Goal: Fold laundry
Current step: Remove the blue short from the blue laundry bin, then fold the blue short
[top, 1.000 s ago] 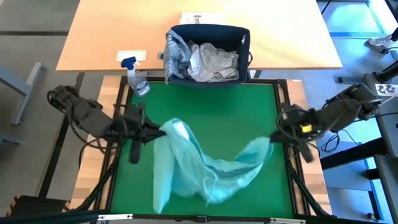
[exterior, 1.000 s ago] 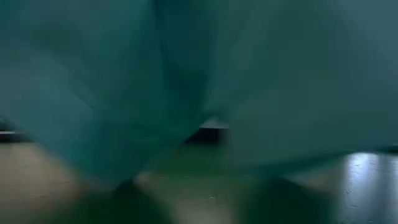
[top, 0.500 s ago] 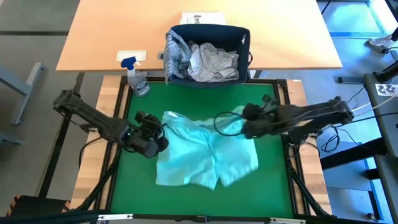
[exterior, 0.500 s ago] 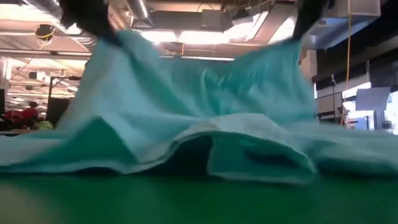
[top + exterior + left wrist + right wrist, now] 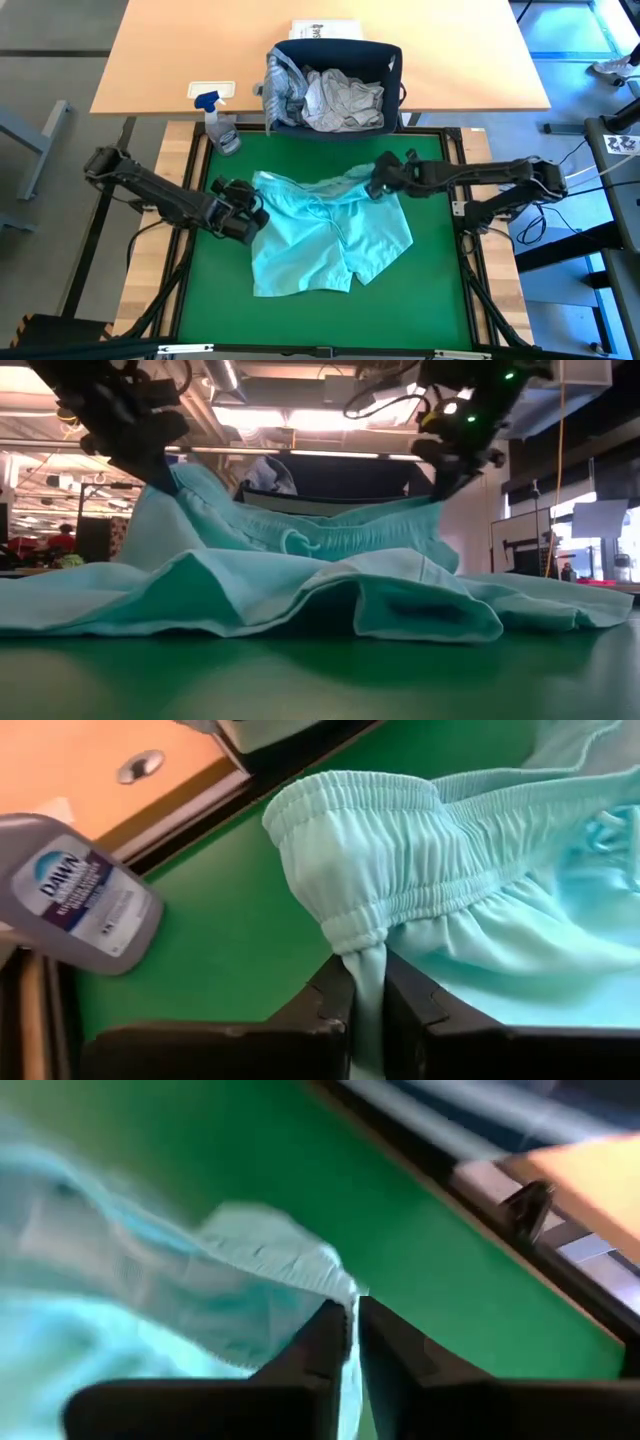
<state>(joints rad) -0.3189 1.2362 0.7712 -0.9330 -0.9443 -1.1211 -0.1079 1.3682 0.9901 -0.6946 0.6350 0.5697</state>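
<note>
The mint shorts [image 5: 325,238] lay spread on the green mat [image 5: 430,300], legs toward the near edge and waistband toward the far side, where both arms had it pinched! The left gripper [image 5: 247,215] sat at the left corner of the waistband, its 2 fingers nearly together with a pleat of elastic wedged between them, plain in the left wrist view. The right gripper [image 5: 381,183] had the right corner the same way, jaws narrow on a thin fold of cloth. From the low view, the waistband hung a little above the mat between the 2 claws while the legs already rested flat. The basket [image 5: 335,50] stood just beyond the mat's far edge with the white shirt [image 5: 345,100] and the striped shirt [image 5: 283,88] heaped inside. A spray bottle [image 5: 219,124] lay at the far left corner of the mat. The danger, as I judged it: if 1 claw let go ahead of the other, the waistband would sag crooked and bunch. The drawstring could also snag a finger on withdrawal and drag the shorts out of square.
</note>
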